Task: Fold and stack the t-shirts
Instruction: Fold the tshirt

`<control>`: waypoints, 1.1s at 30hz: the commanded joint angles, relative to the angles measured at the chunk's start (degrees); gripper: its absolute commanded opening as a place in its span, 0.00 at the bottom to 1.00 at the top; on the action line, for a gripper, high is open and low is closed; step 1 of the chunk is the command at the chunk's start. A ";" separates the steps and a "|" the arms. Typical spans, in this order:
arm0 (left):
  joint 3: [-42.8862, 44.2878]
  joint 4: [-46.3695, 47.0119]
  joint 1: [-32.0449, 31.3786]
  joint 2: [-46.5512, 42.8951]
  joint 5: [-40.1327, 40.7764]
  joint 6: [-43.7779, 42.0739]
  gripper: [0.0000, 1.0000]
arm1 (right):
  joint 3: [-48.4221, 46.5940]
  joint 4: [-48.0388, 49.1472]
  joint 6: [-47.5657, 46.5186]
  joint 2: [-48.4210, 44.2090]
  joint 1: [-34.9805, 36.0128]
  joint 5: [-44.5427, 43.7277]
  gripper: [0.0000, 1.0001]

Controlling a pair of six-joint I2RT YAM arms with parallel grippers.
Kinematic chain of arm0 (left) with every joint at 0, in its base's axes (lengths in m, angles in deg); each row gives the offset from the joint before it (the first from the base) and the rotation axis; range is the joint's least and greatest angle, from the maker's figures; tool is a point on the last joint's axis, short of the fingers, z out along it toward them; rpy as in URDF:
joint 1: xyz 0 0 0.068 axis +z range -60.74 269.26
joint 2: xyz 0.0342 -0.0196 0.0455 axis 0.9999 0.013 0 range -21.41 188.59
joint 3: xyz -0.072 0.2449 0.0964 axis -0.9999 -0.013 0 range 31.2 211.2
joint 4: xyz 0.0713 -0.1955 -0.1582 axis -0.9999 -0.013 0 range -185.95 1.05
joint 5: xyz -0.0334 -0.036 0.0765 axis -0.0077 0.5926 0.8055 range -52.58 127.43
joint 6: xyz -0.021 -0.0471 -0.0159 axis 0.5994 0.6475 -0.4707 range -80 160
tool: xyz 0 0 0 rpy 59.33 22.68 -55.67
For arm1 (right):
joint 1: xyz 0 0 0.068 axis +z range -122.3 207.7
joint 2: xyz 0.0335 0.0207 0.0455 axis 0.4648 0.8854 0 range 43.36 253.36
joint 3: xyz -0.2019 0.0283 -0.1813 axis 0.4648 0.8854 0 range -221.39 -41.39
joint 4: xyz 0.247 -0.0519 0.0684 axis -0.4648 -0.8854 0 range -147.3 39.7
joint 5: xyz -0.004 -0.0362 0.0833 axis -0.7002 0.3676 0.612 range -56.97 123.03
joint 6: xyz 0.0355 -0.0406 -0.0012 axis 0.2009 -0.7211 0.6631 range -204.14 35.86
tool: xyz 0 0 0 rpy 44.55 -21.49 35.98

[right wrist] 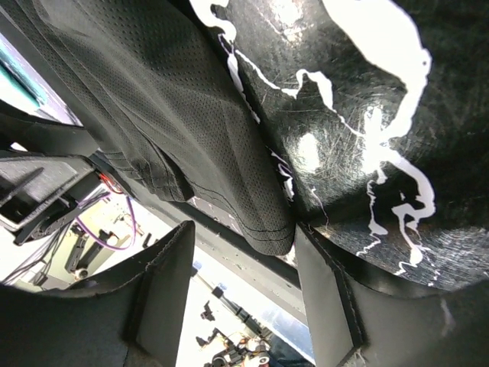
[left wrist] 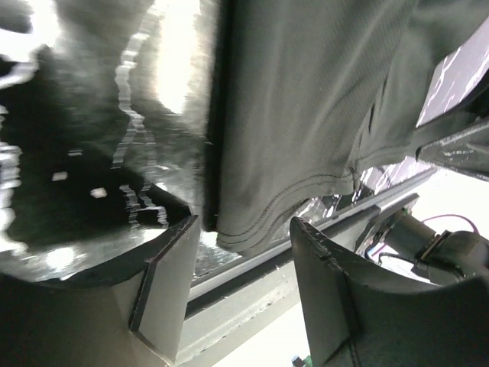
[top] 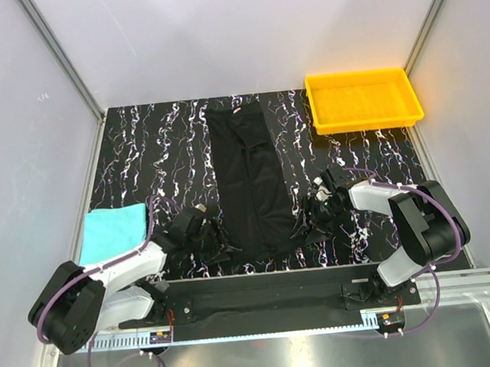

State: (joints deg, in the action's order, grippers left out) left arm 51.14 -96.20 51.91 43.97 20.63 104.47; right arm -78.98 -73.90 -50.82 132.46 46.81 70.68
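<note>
The black t-shirt [top: 249, 179] lies as a long narrow strip down the middle of the table, with its white neck label at the far end. The teal t-shirt [top: 114, 230] lies folded at the left edge. My left gripper [top: 215, 236] sits low at the strip's near left corner. In the left wrist view it [left wrist: 244, 264] is open, with the shirt's stitched hem [left wrist: 260, 210] at the mouth of the jaws. My right gripper [top: 307, 223] is at the near right corner. In the right wrist view it [right wrist: 244, 271] is open, with the hem corner [right wrist: 263, 218] between the fingertips.
A yellow plastic tray [top: 365, 119] stands at the far right corner. The black marbled mat [top: 157, 157] ends at a metal rail [top: 264, 298] right below the grippers. White walls enclose the table on three sides.
</note>
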 commanded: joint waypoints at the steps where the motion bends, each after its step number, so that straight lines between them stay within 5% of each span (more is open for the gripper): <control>1: 0.00 -2.95 -1.85 4.47 1.86 -0.92 0.57 | 1.37 1.53 -0.98 1.07 -0.13 -4.07 0.62; 10: 0.89 -2.77 -3.97 8.35 1.77 -0.57 0.42 | 1.46 1.53 -0.36 2.39 -0.13 -4.95 0.56; 13: 0.89 -2.69 -4.05 8.88 2.03 -0.31 0.25 | 0.93 1.62 -0.62 3.53 -0.13 -4.95 0.45; 17: -0.17 -3.21 -3.97 7.83 2.64 0.13 0.00 | 1.11 2.67 -0.54 4.94 -0.04 -3.02 0.00; 33: 0.17 -9.10 -5.28 -1.22 3.09 -2.24 0.00 | 15.08 6.19 14.14 -16.59 9.01 -4.34 0.00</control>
State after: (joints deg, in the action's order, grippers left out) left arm 50.96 -101.93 47.65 43.29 21.70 104.03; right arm -64.33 -69.33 -39.67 117.40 53.85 67.94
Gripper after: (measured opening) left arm 0.019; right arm 0.017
